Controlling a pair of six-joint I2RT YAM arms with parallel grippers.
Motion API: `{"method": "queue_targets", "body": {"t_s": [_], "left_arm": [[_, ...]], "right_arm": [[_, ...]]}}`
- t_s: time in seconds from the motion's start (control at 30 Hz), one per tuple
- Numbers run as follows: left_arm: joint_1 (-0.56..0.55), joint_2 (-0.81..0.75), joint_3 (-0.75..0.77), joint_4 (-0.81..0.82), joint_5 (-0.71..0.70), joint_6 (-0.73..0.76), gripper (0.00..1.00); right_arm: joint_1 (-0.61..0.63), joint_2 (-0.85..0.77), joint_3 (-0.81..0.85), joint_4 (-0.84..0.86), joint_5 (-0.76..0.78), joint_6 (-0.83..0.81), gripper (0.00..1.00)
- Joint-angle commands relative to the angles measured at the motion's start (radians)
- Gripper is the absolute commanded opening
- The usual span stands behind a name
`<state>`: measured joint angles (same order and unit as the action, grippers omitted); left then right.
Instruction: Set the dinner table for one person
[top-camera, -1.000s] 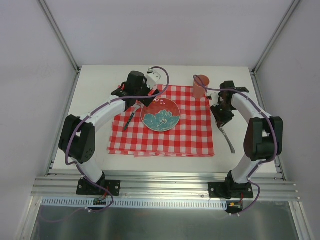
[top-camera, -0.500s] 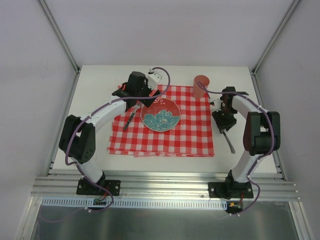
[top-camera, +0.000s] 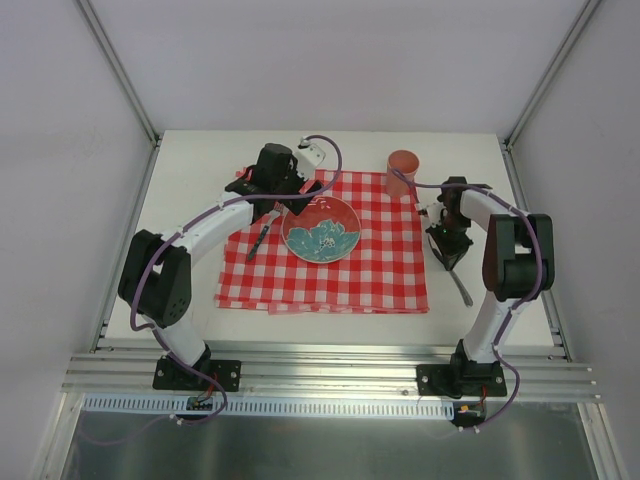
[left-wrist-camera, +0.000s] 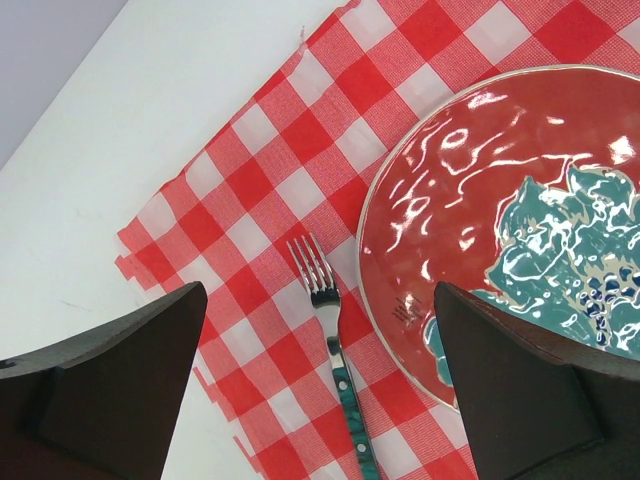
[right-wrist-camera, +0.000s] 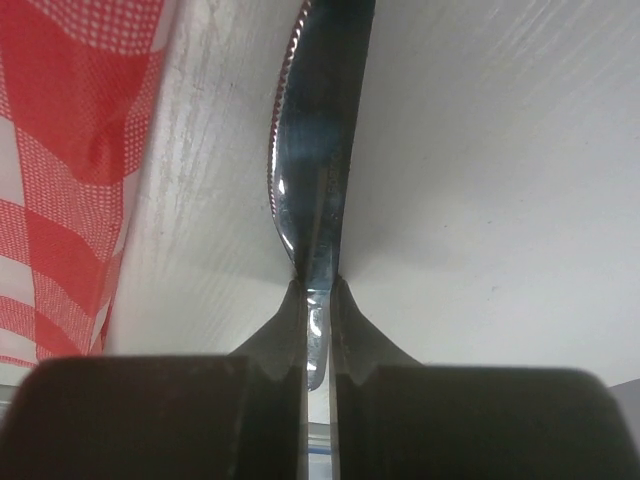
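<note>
I see the right fingers (right-wrist-camera: 275, 335) pinching the knife (right-wrist-camera: 315, 150). Its long axis runs straight up-frame from them, over bare table (top-camera: 200, 160) just right of the checked cloth (top-camera: 340, 270), roughly parallel to its edge. Right arm is nearer. Left fingers (left-wrist-camera: 100, 390) are spread above the fork (left-wrist-camera: 332, 350).

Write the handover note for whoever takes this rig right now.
Left end effector: open, above the fork, which lies on the checked cloth left of the plate.
Right end effector: shut on the knife, over bare dinner table right of the cloth.
Done: cloth, plate, fork, cup at the cloth's far right corner.
Left: release the knife beside the plate, probably nearer it.
</note>
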<state>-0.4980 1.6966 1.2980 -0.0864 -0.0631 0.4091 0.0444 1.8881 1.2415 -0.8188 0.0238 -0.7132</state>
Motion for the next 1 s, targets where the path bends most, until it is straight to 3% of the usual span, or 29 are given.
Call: {"method": "queue_targets", "body": {"t_s": [0.0,0.43,0.7,0.77,0.8,0.83,0.97], "left_arm": [[-0.007,-0.011,0.02,0.027,-0.009,0.007,0.99],[-0.007,-0.002,0.014,0.031,-0.001,-0.006,0.99],[-0.008,0.009,0.021,0.037,0.005,-0.013,0.99],[-0.008,0.009,0.023,0.037,0.005,-0.009,0.99],[-0.008,0.008,0.023,0.037,0.003,-0.01,0.99],[-0.008,0.006,0.02,0.037,0.002,-0.01,0.99],[-0.008,0.003,0.012,0.037,0.0,-0.009,0.99]], "right_arm": [[-0.005,0.037,0.01,-0.034,0.008,-0.005,0.0],[-0.008,-0.128,-0.001,-0.078,-0.015,0.014,0.0],[-0.008,-0.15,0.013,-0.092,-0.039,0.026,0.01],[-0.008,-0.132,0.009,-0.102,-0.03,0.018,0.14],[-0.008,-0.126,0.006,-0.105,-0.031,0.018,0.31],[-0.009,-0.124,-0.002,-0.103,0.002,0.017,0.37],[-0.008,-0.094,-0.04,-0.066,0.011,0.006,0.43]]}}
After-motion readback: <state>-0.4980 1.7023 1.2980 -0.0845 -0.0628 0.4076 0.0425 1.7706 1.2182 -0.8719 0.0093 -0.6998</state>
